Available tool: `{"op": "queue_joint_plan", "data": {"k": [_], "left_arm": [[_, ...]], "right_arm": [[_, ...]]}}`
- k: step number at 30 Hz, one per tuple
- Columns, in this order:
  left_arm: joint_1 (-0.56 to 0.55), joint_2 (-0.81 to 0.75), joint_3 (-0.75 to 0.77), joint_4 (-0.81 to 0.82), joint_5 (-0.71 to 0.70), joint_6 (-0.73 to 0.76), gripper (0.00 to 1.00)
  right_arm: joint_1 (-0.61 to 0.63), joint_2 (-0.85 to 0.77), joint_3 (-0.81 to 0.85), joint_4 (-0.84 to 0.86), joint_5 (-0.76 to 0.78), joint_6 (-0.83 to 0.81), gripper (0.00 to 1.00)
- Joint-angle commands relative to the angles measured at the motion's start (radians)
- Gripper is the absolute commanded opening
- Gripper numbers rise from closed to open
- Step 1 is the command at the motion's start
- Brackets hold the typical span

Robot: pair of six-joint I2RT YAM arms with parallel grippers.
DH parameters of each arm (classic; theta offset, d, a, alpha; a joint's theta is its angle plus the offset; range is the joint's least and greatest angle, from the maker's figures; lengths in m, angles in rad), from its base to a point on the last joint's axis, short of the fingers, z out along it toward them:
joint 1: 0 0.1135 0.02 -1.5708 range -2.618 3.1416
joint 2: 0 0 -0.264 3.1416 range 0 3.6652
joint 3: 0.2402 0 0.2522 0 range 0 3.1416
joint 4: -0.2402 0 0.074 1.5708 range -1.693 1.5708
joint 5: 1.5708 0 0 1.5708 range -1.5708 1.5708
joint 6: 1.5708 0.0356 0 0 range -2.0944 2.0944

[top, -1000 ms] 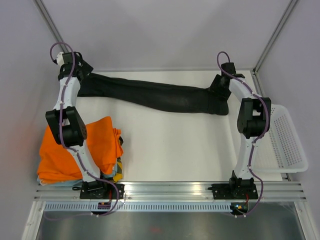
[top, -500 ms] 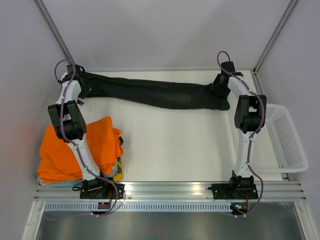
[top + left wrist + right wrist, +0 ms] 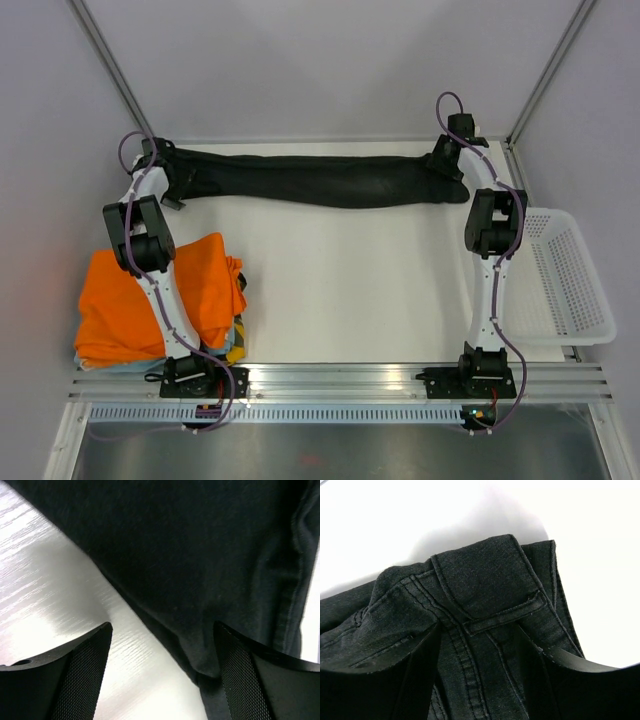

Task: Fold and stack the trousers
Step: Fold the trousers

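The black trousers (image 3: 320,182) lie stretched out straight along the far edge of the table. Their waist is at the right and their leg ends at the left. My left gripper (image 3: 160,172) is over the leg end. In the left wrist view it (image 3: 162,630) stands open, with the fabric's edge (image 3: 200,555) against the right finger and bare table beside the left one. My right gripper (image 3: 452,165) is at the waist. In the right wrist view it (image 3: 480,630) is part open around the bunched waistband (image 3: 485,575), just below a belt loop.
A bright orange garment (image 3: 150,300) lies on a small pile at the front left, beside the left arm. A white perforated basket (image 3: 565,280) stands off the table's right edge. The enclosure walls and metal posts close in right behind the trousers.
The right arm has reached farther back. The trousers, slanting a second ago, now lie straight along the far edge, with the waist end pulled back. The left jaws have narrowed a little.
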Motion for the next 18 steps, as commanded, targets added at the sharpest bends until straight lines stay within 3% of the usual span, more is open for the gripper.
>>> {"op": "queue_joint_plan", "data": {"k": [1, 8, 14, 18], "left_arm": [[0.0, -0.031, -0.003, 0.059, 0.049, -0.02, 0.86], [0.005, -0.067, -0.028, 0.052, 0.016, 0.04, 0.78], [0.013, -0.067, -0.025, 0.058, 0.031, 0.043, 0.69], [0.014, -0.08, -0.025, 0.053, 0.031, 0.057, 0.68]], "right_arm": [[-0.028, 0.09, 0.035, -0.007, 0.115, -0.091, 0.67], [-0.034, 0.117, 0.104, -0.028, 0.135, -0.096, 0.66], [-0.133, 0.125, 0.095, -0.005, 0.011, -0.022, 0.61], [-0.143, 0.12, 0.098, 0.002, 0.021, -0.074, 0.61]]}}
